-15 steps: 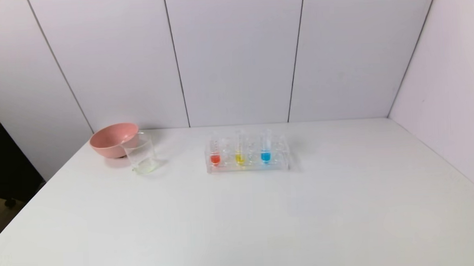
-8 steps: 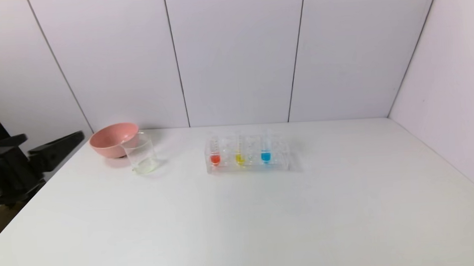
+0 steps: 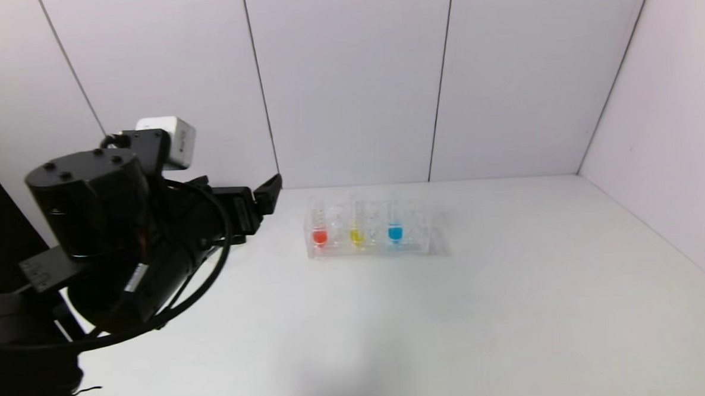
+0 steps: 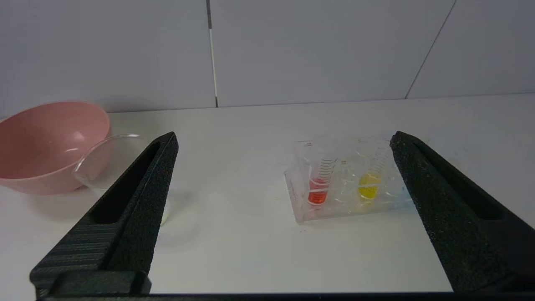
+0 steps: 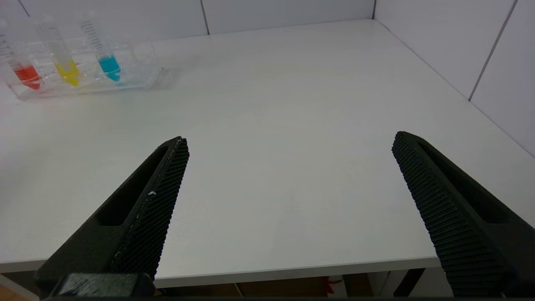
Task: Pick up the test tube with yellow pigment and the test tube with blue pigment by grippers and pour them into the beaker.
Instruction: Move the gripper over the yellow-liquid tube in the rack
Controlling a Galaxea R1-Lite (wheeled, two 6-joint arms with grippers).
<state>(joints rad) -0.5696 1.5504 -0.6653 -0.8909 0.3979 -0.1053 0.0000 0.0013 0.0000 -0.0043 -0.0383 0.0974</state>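
The test tube with yellow pigment and the test tube with blue pigment stand upright in a clear rack at mid-table, beside a red-tipped tube. My left gripper is open and empty, raised left of the rack. In the left wrist view the yellow tube shows between its fingers, and the beaker stands partly behind one finger. My arm hides the beaker in the head view. My right gripper is open and empty over the table's near edge, far from the blue tube.
A pink bowl sits right behind the beaker at the table's back left. White wall panels close the back and the right side. The white table stretches in front of and to the right of the rack.
My left arm has come up from the left edge and swung right towards the rack. It now covers the bowl and beaker in the head view. The tubes have not moved.
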